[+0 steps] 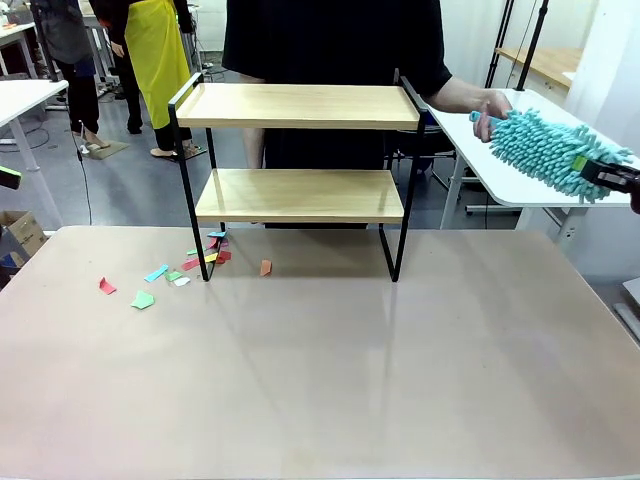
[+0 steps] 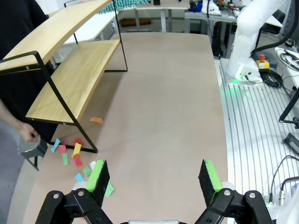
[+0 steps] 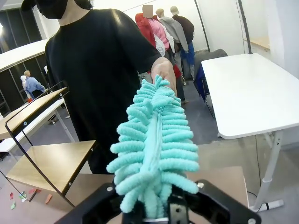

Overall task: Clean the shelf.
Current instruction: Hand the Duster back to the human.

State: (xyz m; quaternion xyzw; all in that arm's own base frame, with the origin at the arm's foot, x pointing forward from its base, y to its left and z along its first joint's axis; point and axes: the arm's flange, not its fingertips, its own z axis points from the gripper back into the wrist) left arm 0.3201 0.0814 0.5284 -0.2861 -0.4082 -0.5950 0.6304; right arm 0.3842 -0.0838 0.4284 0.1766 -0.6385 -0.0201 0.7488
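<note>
Shelf (image 1: 300, 195) at table's far edge, left of right pincer (image 1: 612, 176) pinching teal duster (image 1: 540, 150), left pincer (image 2: 154, 179) spread.

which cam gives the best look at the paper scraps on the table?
Left wrist view: the paper scraps lie close, spread by the shelf leg, colours distinct. Front view shows them smaller, at the shelf's left foot. Right wrist view catches a few at its lower left corner.

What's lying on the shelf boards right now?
Both light wooden boards of the black-framed shelf look bare. Coloured paper scraps lie on the table by its left leg. The boards' far edges are in view.
</note>
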